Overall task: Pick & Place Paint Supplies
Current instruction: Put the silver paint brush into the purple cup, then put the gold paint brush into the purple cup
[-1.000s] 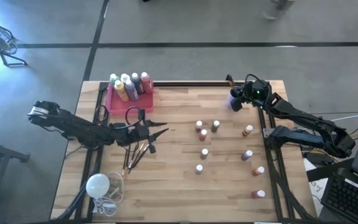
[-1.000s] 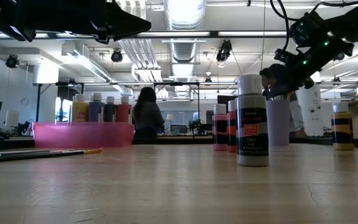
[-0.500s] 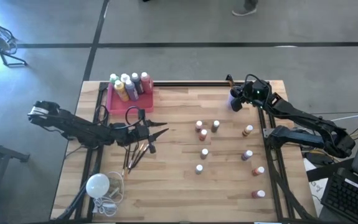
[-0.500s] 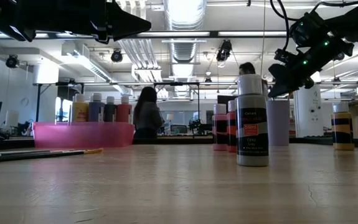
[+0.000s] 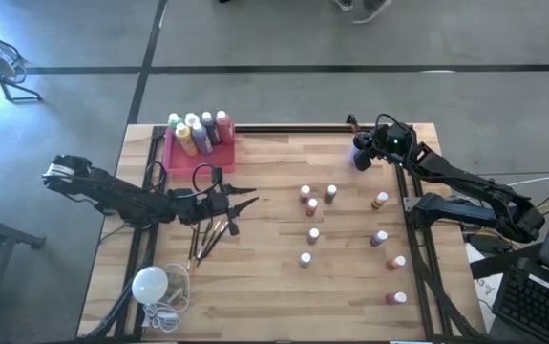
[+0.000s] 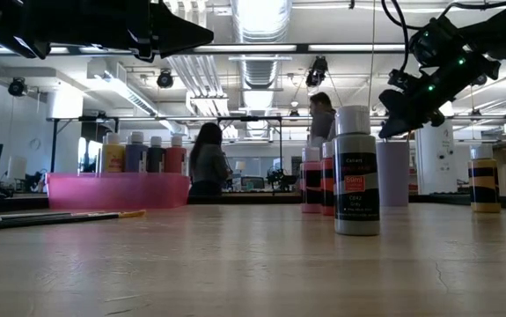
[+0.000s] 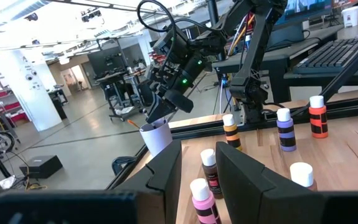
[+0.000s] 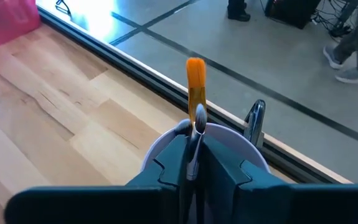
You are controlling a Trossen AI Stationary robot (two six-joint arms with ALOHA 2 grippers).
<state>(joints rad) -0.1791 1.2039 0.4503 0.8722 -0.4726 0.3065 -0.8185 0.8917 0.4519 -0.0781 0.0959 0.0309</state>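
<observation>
Currently right claw [image 8: 192, 163] is pinching a grey-tipped paintbrush [image 8: 195, 93] over the lilac cup [image 8: 166, 144], releasing next; left claw [image 7: 198, 177] is hovering part-open, empty.

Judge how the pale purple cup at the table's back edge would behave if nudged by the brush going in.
The cup looks thin-walled and light, so it likely slides or tips easily. It stands near the table's edge, so a push might send it off. The brush leaning inside adds top weight.
</observation>
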